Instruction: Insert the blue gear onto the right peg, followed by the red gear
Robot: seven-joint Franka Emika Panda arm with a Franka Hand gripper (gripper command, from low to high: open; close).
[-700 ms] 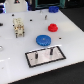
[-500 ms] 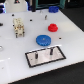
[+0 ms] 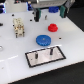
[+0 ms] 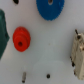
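Gear in blue [image 3: 43, 40], flat on the counter [image 3: 15, 50], looks rigid, light and smooth-faced, best pinched across its toothed rim; tool [image 3: 52, 13] is open and empty.

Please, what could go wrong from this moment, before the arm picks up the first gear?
The large flat bright-blue gear lies close beside the grey black-rimmed plate, so a descending finger might strike that rim. The small red gear lies nearby and could be grabbed first by mistake. The plate's thin pegs leave little margin.
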